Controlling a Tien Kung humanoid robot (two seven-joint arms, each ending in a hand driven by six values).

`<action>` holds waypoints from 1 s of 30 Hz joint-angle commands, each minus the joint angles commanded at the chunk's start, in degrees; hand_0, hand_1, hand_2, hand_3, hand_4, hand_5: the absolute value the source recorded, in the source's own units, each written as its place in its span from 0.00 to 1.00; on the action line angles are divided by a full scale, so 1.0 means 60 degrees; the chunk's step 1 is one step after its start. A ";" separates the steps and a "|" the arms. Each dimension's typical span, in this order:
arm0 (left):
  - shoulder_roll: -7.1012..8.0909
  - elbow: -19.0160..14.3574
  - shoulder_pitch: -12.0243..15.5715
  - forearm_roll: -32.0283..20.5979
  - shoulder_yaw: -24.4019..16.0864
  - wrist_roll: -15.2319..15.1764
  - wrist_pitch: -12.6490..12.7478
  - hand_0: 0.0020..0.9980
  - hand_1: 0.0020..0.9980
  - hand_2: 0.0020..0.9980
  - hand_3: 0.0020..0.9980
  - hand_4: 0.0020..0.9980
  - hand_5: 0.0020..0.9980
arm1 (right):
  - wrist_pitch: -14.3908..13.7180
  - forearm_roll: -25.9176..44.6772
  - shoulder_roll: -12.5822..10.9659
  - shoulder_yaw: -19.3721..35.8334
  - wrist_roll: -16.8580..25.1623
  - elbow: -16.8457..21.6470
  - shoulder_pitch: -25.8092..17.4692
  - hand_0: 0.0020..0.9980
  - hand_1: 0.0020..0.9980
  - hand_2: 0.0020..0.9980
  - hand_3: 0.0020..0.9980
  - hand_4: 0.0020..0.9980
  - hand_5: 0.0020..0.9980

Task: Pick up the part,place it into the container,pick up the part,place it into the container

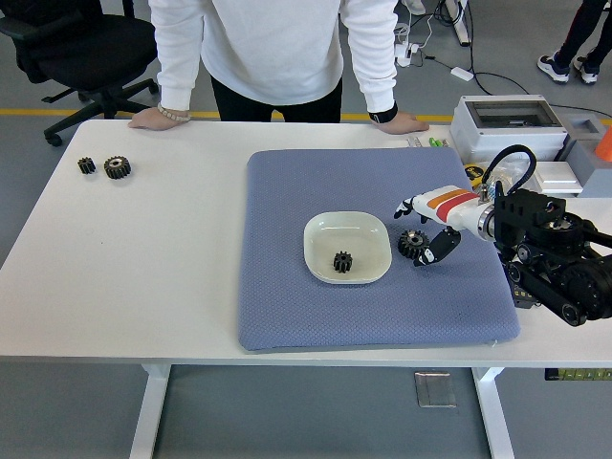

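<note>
One small gear (342, 261) sits in the white bowl (320, 232), so I'd call it half done. Second gear (412, 243) lies on the blue mat (287, 191), just right of the bowl. My right hand (427, 236) is at it, fingers loosely spread, nothing gripped. Pick and drop still to do.

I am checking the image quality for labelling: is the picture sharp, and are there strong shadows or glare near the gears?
Head view: lighting is even and soft; the gear beside the robot hand and the gear in the white dish are sharp enough, with only faint shadows; no glare on the blue mat; the two small gears far left are small but clear.
</note>
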 joint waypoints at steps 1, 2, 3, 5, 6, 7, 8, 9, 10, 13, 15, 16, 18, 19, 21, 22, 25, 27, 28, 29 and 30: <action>0.0000 0.0000 -0.0010 -0.0009 0.0009 -0.0005 0.0001 0.67 0.64 0.75 0.64 0.74 0.62 | -0.0038 0.0015 0.0032 -0.0046 0.0021 -0.0053 0.0011 0.44 0.59 0.74 0.63 0.90 0.27; 0.0000 0.0000 -0.0016 -0.0017 0.0015 -0.0008 0.0002 0.67 0.64 0.75 0.64 0.74 0.62 | -0.0065 0.0019 0.0056 -0.0069 0.0034 -0.0090 0.0014 0.44 0.59 0.74 0.63 0.90 0.27; 0.0000 0.0000 -0.0021 -0.0025 0.0021 -0.0010 0.0002 0.67 0.64 0.75 0.64 0.74 0.62 | -0.0086 0.0029 0.0073 -0.0079 0.0046 -0.0115 0.0013 0.44 0.59 0.74 0.63 0.90 0.27; -0.0002 0.0000 -0.0044 -0.0060 0.0042 -0.0021 0.0004 0.67 0.64 0.75 0.64 0.74 0.62 | -0.0169 0.0104 0.0121 -0.0132 0.0084 -0.0212 0.0018 0.44 0.59 0.74 0.63 0.90 0.27; 0.0000 0.0000 -0.0053 -0.0080 0.0055 -0.0026 0.0003 0.67 0.64 0.75 0.64 0.74 0.62 | -0.0188 0.0150 0.0143 -0.0169 0.0095 -0.0259 0.0028 0.44 0.59 0.74 0.63 0.90 0.27; 0.0003 0.0000 -0.0062 -0.0096 0.0069 -0.0029 0.0002 0.67 0.64 0.75 0.64 0.74 0.62 | -0.0205 0.0202 0.0174 -0.0225 0.0104 -0.0324 0.0044 0.43 0.57 0.71 0.58 0.87 0.25; 0.0003 0.0000 -0.0068 -0.0097 0.0069 -0.0028 0.0003 0.67 0.64 0.75 0.64 0.74 0.62 | -0.0215 0.0225 0.0199 -0.0261 0.0105 -0.0369 0.0055 0.43 0.57 0.71 0.58 0.87 0.25; 0.0001 0.0000 -0.0078 -0.0090 0.0065 -0.0024 0.0006 0.67 0.64 0.75 0.64 0.74 0.62 | -0.0231 0.0267 0.0229 -0.0296 0.0108 -0.0424 0.0065 0.43 0.57 0.71 0.58 0.87 0.25; -0.0001 0.0000 -0.0086 -0.0090 0.0067 -0.0020 0.0008 0.67 0.64 0.75 0.64 0.74 0.62 | -0.0253 0.0326 0.0259 -0.0335 0.0115 -0.0475 0.0073 0.43 0.57 0.71 0.58 0.87 0.25; -0.0001 0.0000 -0.0096 -0.0111 0.0080 -0.0020 0.0008 0.67 0.64 0.75 0.64 0.74 0.62 | -0.0271 0.0409 0.0324 -0.0433 0.0122 -0.0573 0.0088 0.43 0.56 0.70 0.57 0.85 0.24; -0.0004 0.0000 -0.0105 -0.0122 0.0084 -0.0022 0.0013 0.67 0.64 0.75 0.64 0.74 0.62 | -0.0247 0.0465 0.0354 -0.0505 0.0100 -0.0633 0.0091 0.43 0.56 0.70 0.57 0.85 0.24; -0.0006 0.0000 -0.0111 -0.0136 0.0091 -0.0025 0.0014 0.67 0.64 0.75 0.64 0.74 0.62 | -0.0223 0.0506 0.0372 -0.0550 0.0084 -0.0671 0.0091 0.43 0.56 0.70 0.57 0.85 0.24; -0.0006 0.0000 -0.0117 -0.0147 0.0103 -0.0027 0.0011 0.67 0.64 0.75 0.64 0.74 0.62 | -0.0199 0.0603 0.0401 -0.0609 0.0070 -0.0730 0.0079 0.43 0.56 0.70 0.57 0.85 0.24; -0.0007 0.0000 -0.0119 -0.0148 0.0103 -0.0027 0.0012 0.67 0.64 0.76 0.64 0.74 0.62 | -0.0194 0.0637 0.0411 -0.0629 0.0069 -0.0748 0.0075 0.43 0.57 0.70 0.57 0.86 0.25; -0.0011 0.0000 -0.0130 -0.0131 0.0092 -0.0023 0.0013 0.67 0.64 0.76 0.64 0.74 0.62 | -0.0190 0.0721 0.0434 -0.0675 0.0075 -0.0792 0.0070 0.43 0.57 0.70 0.57 0.86 0.25; -0.0012 0.0000 -0.0134 -0.0122 0.0089 -0.0021 0.0011 0.67 0.64 0.76 0.64 0.74 0.62 | -0.0192 0.0731 0.0437 -0.0681 0.0077 -0.0799 0.0069 0.43 0.57 0.70 0.57 0.86 0.25; -0.0016 0.0000 -0.0138 -0.0134 0.0087 -0.0026 0.0012 0.67 0.64 0.75 0.64 0.74 0.62 | -0.0211 0.0751 0.0434 -0.0698 0.0084 -0.0828 0.0068 0.37 0.52 0.66 0.57 0.82 0.22; -0.0014 0.0000 -0.0146 -0.0137 0.0095 -0.0026 0.0010 0.67 0.64 0.75 0.64 0.74 0.62 | -0.0224 0.0797 0.0421 -0.0693 0.0089 -0.0858 0.0064 0.37 0.52 0.66 0.57 0.82 0.22; -0.0012 0.0000 -0.0147 -0.0142 0.0101 -0.0025 0.0008 0.67 0.64 0.75 0.64 0.74 0.62 | -0.0234 0.0807 0.0411 -0.0682 0.0093 -0.0865 0.0061 0.37 0.52 0.66 0.57 0.82 0.22; -0.0011 0.0000 -0.0147 -0.0143 0.0100 -0.0024 0.0007 0.67 0.64 0.75 0.64 0.74 0.62 | -0.0247 0.0823 0.0400 -0.0674 0.0101 -0.0868 0.0058 0.37 0.52 0.66 0.57 0.82 0.22; -0.0012 0.0000 -0.0148 -0.0137 0.0095 -0.0023 0.0008 0.67 0.64 0.75 0.64 0.74 0.62 | -0.0259 0.0837 0.0390 -0.0671 0.0110 -0.0868 0.0058 0.37 0.52 0.66 0.57 0.82 0.22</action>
